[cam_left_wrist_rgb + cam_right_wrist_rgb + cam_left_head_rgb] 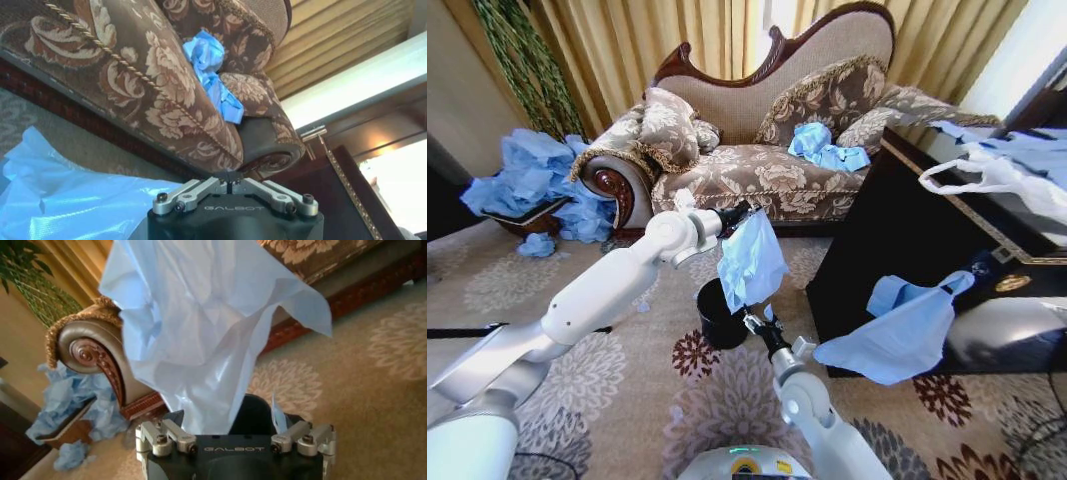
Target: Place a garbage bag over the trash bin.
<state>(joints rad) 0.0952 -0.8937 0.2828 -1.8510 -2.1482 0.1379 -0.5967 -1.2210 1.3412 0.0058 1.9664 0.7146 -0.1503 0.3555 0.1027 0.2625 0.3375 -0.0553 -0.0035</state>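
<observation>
Bag [750, 262]: light-blue film, hanging limp above the bin [720, 315], its lower edge down at the right gripper's fingers. Bin: small, black, on the patterned carpet [577, 420] between sofa [757, 170] and dark cabinet [897, 250].

Left gripper [737, 214]: holds the bag's top, fingers pressed together on the film, seen closed in the left wrist view [230, 181].

Right gripper [755, 322]: low beside the bin's near rim, just under the hanging film; fingers spread in the right wrist view [233, 432], with the bag falling between them, not yet pinched.

Risks, judged:
- Mouth looks collapsed; lowered as it hangs, the film would likely pile into the bin rather than ring the rim.
- Single top pinch on slick film; a pull from below may strip it free.
- Bin is light and unheld; a nudge from the right gripper could tip or slide it.
- Thin film may snag on the finger hardware.

Room:
- Open carpet toward the robot and to its left.
- Cabinet edge near on the right, a second blue bag [897, 335] dangling from it; wide right-arm swings are crowded.
- Sofa front behind the bin limits forward reach.
</observation>
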